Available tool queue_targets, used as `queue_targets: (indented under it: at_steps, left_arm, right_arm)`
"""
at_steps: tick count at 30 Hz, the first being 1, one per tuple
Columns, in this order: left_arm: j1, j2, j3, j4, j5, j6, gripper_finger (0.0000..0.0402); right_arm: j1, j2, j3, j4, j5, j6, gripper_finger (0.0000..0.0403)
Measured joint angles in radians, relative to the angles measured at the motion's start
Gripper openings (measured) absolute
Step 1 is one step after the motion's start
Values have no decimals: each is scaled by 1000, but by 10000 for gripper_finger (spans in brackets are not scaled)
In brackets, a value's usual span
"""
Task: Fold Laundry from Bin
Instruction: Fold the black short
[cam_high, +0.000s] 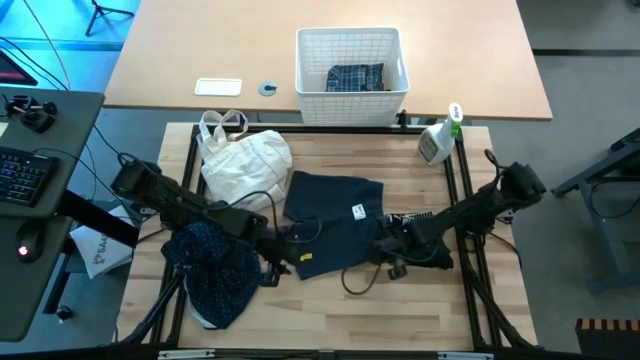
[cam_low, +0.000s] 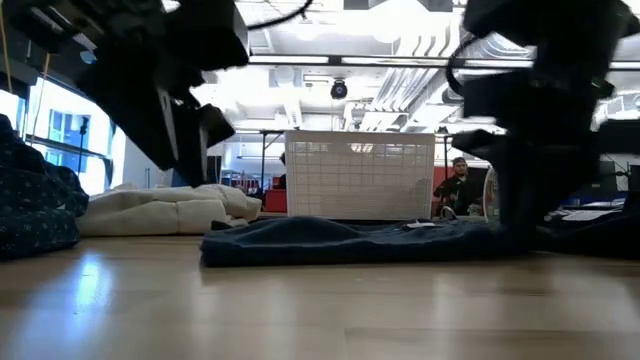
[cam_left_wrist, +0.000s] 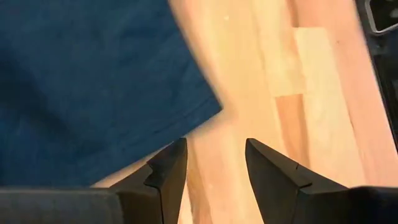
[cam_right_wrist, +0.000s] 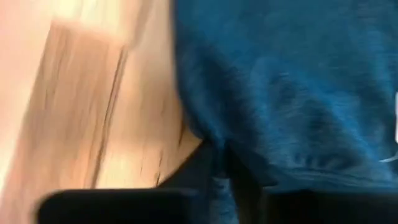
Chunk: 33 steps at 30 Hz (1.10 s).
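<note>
Jaws on the left gripper (cam_left_wrist: 214, 171) stand apart with nothing between them, hanging just off the near-left corner of the plain dark navy piece (cam_high: 335, 220). Farthest left on the wooden surface (cam_high: 440, 310), the navy shirt with tiny white dots (cam_high: 215, 270) lies in a crumpled heap at the near-left corner, not yet folded. Beyond it, toward the far left, sits the cream-white cloth bag (cam_high: 245, 160), which is no part of the laundry. In the middle the plain navy piece is spread mostly flat, still with a few rumples and a white label showing; it looks laid out for folding rather than folded. To its right, the right gripper (cam_right_wrist: 224, 180) is down at the cloth's near-right edge, its jaws pinched shut on a fold of the navy piece. At the far side, past the surface's edge, the bin (cam_high: 352, 92) holds the blue-and-white plaid shirt (cam_high: 356, 77).

My judgement: the task is in its early part. Two garments are out of the bin, one is in hand, none looks finished, and the plaid shirt waits.
</note>
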Motion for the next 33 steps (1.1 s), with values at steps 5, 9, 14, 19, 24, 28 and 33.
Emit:
queue_targets:
  at_steps: [5, 9, 14, 19, 24, 28, 33]
  left_arm:
    - [-23, 11, 0, 76, -87, 46, 148]
    - [-18, 51, 0, 142, -77, 29, 169]
    - [-18, 102, 0, 136, -62, -47, 208]
    - [-28, 109, 0, 113, -42, -123, 218]
    - [-45, 109, -4, 110, -52, -107, 208]
    - [-59, 109, -60, 131, -86, -52, 200]
    - [-96, 115, -135, 238, -120, -33, 190]
  right_arm:
    - [-70, -2, 92, -20, -131, 155, 21]
    - [-148, -3, 134, -24, -232, 265, 5]
    - [-225, -3, 192, -52, -352, 372, 5]
    - [-242, -3, 287, -142, -398, 382, 3]
    - [-242, -3, 327, -192, -400, 403, 2]
    - [-242, -4, 286, -156, -397, 460, 1]
    - [-242, -4, 217, -78, -386, 564, 1]
